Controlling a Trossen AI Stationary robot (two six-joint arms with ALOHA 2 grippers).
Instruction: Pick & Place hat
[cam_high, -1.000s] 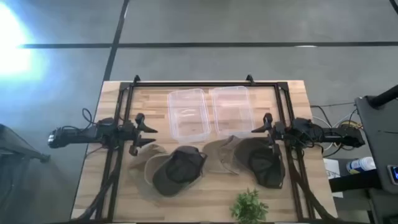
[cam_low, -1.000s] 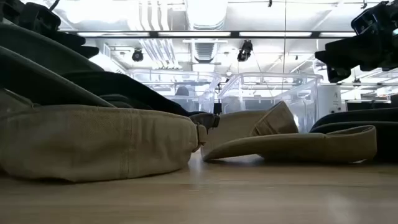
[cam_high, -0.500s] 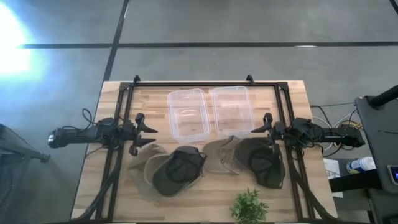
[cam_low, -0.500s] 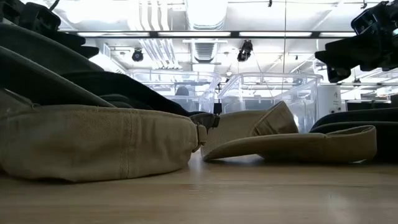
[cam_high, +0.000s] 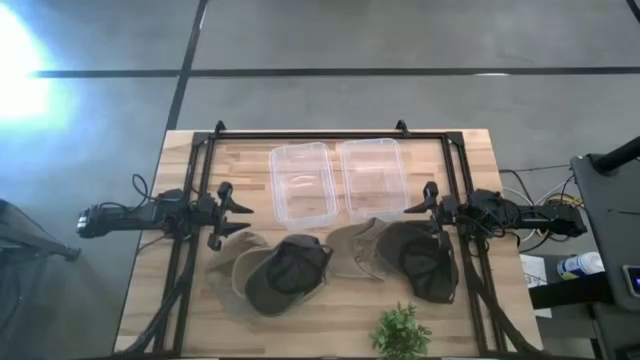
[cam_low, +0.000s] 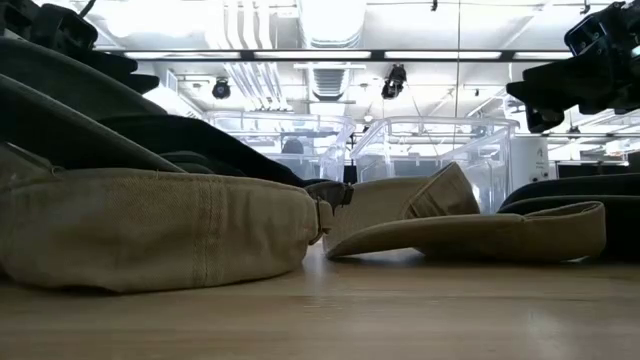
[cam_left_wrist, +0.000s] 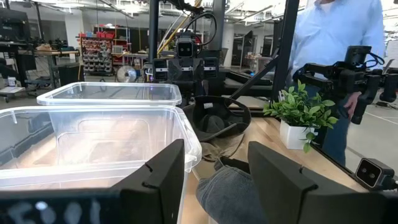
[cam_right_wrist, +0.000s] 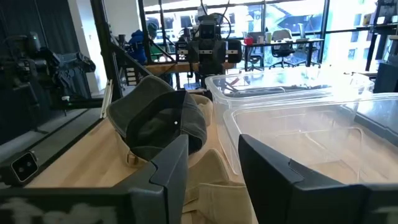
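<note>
On the wooden table (cam_high: 190, 300), five caps are found in a loose row along the near half: a tan cap (cam_high: 232, 262) at the left, a dark cap (cam_high: 285, 275) overlapping it and another tan cap, a third tan cap (cam_high: 355, 250) at centre, and a second dark cap (cam_high: 425, 260) at the right. Two clear bins (cam_high: 340, 180) are placed side by side behind them, both apparently empty. A small potted plant (cam_high: 400, 330) is noted at the near edge.

The left gripper (cam_high: 232, 215) is held at the left side of the table, just above the nearest tan cap, its jaws spread and holding nothing. The right gripper (cam_high: 420, 205) is held opposite, beside the right dark cap, jaws likewise spread and empty.

The caps are judged light, soft and easily crumpled; a pinch at the stiffer brim or crown edge is recommended.

No change from the earlier frames is detected; both arms and all caps are unmoved.
</note>
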